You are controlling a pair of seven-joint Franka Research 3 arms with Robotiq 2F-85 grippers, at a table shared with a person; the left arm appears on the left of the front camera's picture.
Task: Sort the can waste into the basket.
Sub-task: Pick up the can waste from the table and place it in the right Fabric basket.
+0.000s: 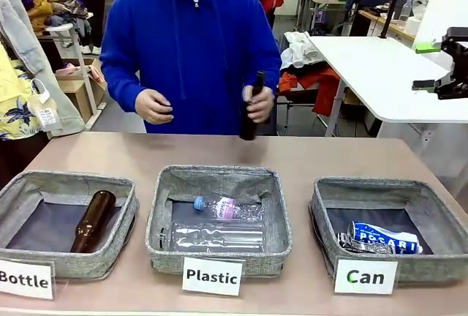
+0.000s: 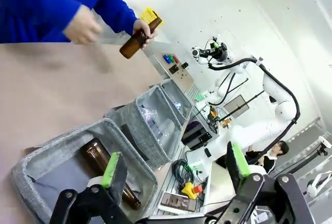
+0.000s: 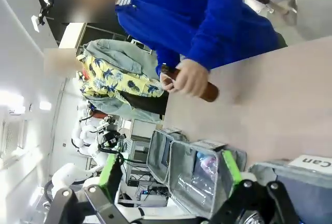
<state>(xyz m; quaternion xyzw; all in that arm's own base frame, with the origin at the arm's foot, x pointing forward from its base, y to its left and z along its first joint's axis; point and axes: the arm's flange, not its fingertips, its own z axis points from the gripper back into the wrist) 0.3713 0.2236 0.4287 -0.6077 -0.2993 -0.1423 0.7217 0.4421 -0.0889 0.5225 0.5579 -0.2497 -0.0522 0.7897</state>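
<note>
A: Item, cans: blue can (image 1: 385, 237) and crushed can (image 1: 357, 243) both lie inside the Can basket (image 1: 441, 222).

B: Hands?

A: Left hand (image 2: 174, 169) wide, empty; right hand (image 1: 433, 66) wide, empty, raised above that basket.

B: Risk?

A: The person's brown bottle (image 1: 251, 108), beyond the basket, could land there by mistake.

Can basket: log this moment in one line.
Can basket: POCARI can, crushed can inside | person's hand: brown bottle | left gripper, right gripper: open
</note>
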